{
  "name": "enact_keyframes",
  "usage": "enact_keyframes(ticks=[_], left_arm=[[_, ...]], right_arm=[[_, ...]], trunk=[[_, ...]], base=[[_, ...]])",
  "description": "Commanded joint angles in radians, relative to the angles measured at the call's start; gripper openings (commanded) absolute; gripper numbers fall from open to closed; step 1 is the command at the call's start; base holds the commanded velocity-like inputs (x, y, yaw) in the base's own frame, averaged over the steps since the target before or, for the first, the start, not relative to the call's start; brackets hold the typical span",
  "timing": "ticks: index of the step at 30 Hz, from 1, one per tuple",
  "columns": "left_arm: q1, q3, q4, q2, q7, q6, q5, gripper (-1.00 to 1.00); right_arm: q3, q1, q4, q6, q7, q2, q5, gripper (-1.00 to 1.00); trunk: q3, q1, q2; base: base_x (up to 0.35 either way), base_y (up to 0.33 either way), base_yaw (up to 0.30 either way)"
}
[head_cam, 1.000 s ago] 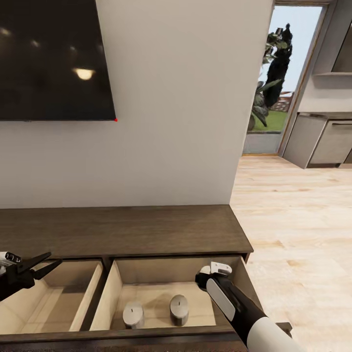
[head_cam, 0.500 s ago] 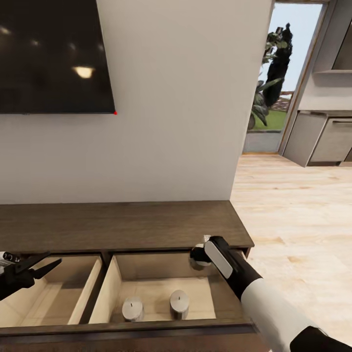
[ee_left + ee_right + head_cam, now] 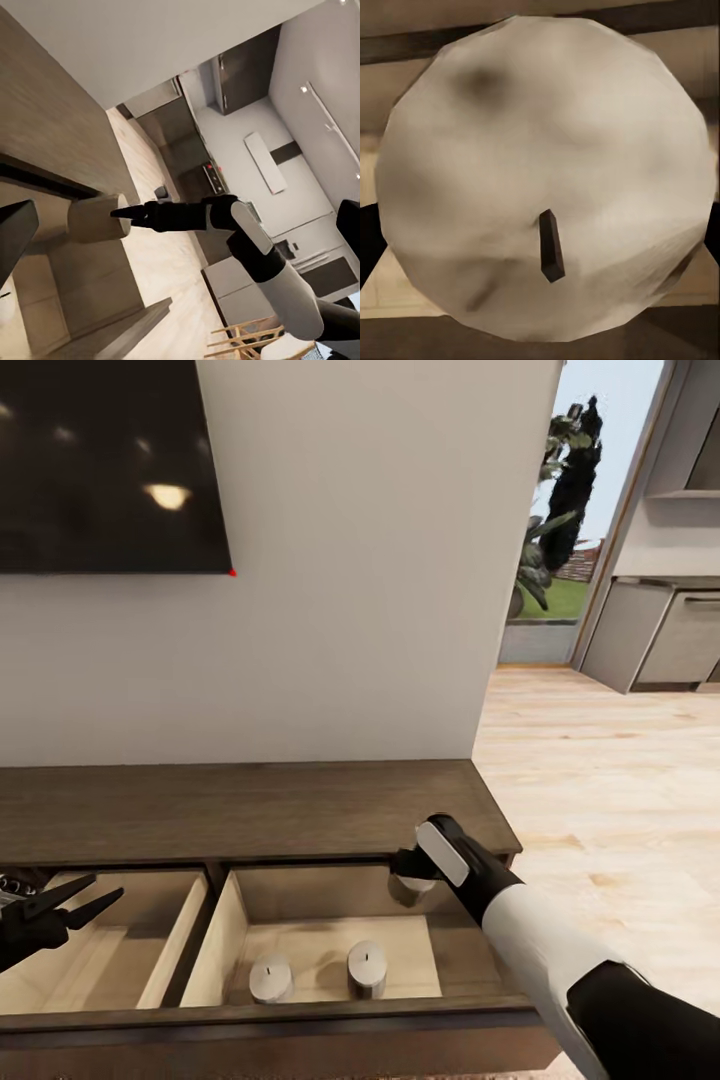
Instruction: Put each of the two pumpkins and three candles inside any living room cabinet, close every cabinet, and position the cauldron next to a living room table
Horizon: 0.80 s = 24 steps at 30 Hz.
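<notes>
Three candles show in all: two stand upright side by side on the pale floor of the cabinet's [image 3: 250,810] open right-hand drawer, the left candle [image 3: 270,979] and the right candle [image 3: 367,967], wicks pointing straight up; the third candle [image 3: 408,882] is clamped in the right gripper [image 3: 405,870] above the back of that same drawer, just under the cabinet's top edge. In the left wrist view this held candle [image 3: 97,217] lies tipped on its side, its long axis in line with the gripper's fingers [image 3: 142,215]; the right wrist view looks square onto its round wick end [image 3: 544,180]. The left gripper [image 3: 85,900] hovers over the second open drawer with its jaws spread apart, holding nothing. No writing or labels can be read anywhere
</notes>
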Motion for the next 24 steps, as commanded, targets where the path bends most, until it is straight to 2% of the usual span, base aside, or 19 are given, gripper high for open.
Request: enact_keyframes(ticks=[1,4,12,19,24], left_arm=[[0.0,0.0,0.0,0.0,-0.003,0.011,0.001,1.0],[0.0,0.0,-0.001,0.0,-0.003,0.011,0.001,1.0],[0.0,0.0,-0.002,0.0,-0.005,0.011,0.001,1.0],[0.0,0.0,-0.003,0.0,-0.005,0.011,0.001,1.0],[0.0,-0.001,-0.004,0.0,-0.005,0.011,0.001,1.0]], right_arm=[[0.004,-0.004,0.015,-0.002,-0.009,0.004,-0.009,-1.0],[0.004,-0.009,0.049,-0.011,-0.009,0.014,-0.003,-1.0],[0.008,-0.01,0.079,-0.019,-0.009,0.016,0.008,-1.0],[0.012,-0.026,0.16,-0.09,-0.004,0.017,0.048,-1.0],[0.013,-0.031,0.18,-0.112,0.002,0.017,0.054,-1.0]], trunk=[[-0.005,0.0,-0.001],[-0.017,0.001,-0.001],[-0.047,0.005,-0.003],[-0.075,0.008,-0.005],[-0.094,0.01,-0.006]], base=[[0.0,0.0,0.0],[0.0,0.0,0.0],[0.0,0.0,0.0],[0.0,0.0,0.0],[0.0,0.0,0.0]])
